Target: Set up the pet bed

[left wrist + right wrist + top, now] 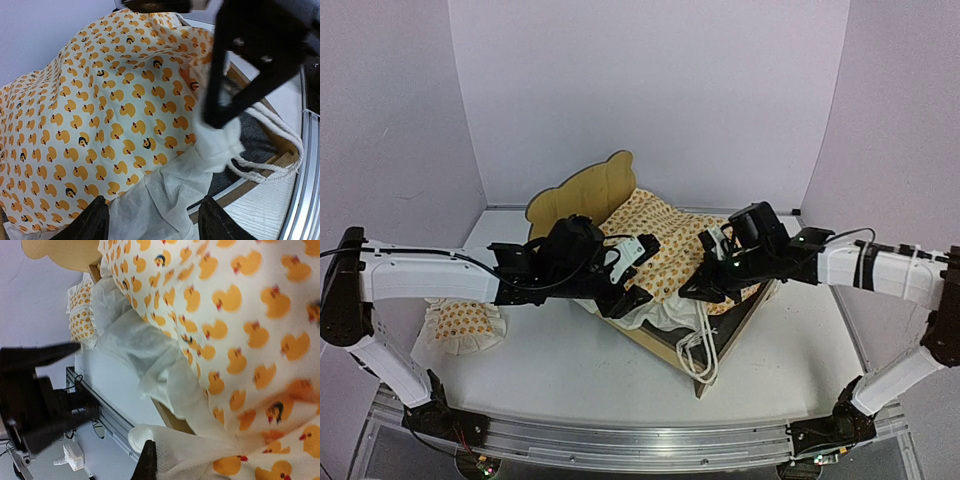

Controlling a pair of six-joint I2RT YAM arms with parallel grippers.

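The pet bed (582,192) is a light plywood frame with a wavy headboard, standing at an angle in the middle of the table. A cream mattress cover (665,238) printed with orange ducks lies bunched on it, white ruffle and cord ties (698,352) spilling over the near rail. My left gripper (632,295) hovers open at the cover's near left edge. In the left wrist view its fingertips (95,220) straddle the white ruffle (165,195) without pinching it. My right gripper (705,285) is shut on the cover's white edge (200,450), one dark finger (150,462) showing.
A small matching duck-print pillow (465,325) lies on the table at the near left, beside the left arm. The bed's grey fabric base (250,135) and wooden rail (280,150) show under the cover. White walls close in the back and both sides.
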